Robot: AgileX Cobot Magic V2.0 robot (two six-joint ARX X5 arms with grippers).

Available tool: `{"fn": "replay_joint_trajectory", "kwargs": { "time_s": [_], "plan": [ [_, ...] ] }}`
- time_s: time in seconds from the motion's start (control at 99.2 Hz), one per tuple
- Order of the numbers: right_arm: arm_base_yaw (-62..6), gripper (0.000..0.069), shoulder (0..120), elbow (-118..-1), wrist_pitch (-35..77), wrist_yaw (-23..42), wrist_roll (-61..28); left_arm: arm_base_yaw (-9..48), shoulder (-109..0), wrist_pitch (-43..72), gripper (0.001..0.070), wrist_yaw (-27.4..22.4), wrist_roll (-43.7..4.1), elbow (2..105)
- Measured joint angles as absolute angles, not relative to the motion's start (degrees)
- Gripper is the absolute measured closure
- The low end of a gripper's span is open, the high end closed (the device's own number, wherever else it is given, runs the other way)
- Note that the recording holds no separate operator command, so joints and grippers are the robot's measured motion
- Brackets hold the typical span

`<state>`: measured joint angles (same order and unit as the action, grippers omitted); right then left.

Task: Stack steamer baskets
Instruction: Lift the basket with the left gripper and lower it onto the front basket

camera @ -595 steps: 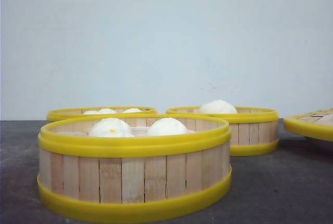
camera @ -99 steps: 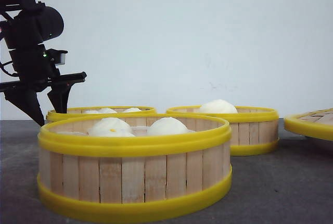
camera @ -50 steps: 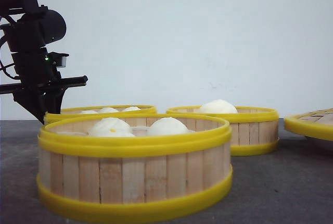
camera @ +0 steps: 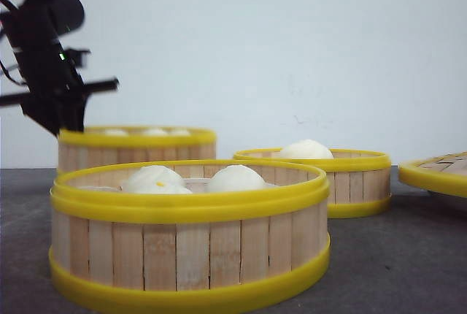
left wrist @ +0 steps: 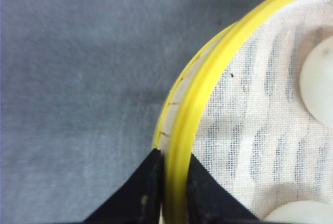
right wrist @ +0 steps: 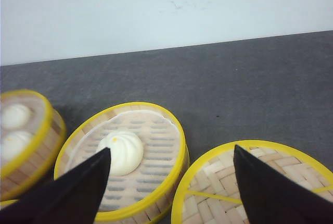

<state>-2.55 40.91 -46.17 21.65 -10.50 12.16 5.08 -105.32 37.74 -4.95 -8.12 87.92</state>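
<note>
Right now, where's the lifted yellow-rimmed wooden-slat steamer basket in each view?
Front: lifted steamer basket at rear left, under the left gripper.
Left wrist: its yellow rim pinched between the black fingers.
Right wrist: at the left edge.
Shared landmark: the single-bun basket.

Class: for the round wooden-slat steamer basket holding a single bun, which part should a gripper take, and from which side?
Grip the yellow rim of the single-bun steamer basket, coming from above with one finger inside and one outside the wall: the basket is too wide to span, and the bun leaves the edge free.
</note>
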Motion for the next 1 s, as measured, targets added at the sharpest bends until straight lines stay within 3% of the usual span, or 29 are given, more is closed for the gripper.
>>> {"fn": "replay_joint_trajectory", "kwargs": {
  "time_s": [0.353, 0.676, 0.998],
  "plan": [
    [-2.5, 0.0225, 40.4, -46.2, 22.0, -10.5, 12.2, 5.4, -85.3, 46.1, 0.0684, -15.0, -6.5, 88.8],
    [-2.5, 0.0225, 39.2, -46.2, 22.1, -10.5, 12.2, 14.2, -75.2, 56.5, 0.0684, -14.7, -2.0, 88.8],
    [-2.5, 0.0225, 39.0, -46.2, 22.0, -10.5, 12.3, 23.2, -75.1, 54.8, 0.0684, -8.1, -0.8, 79.9]
  ]
}}
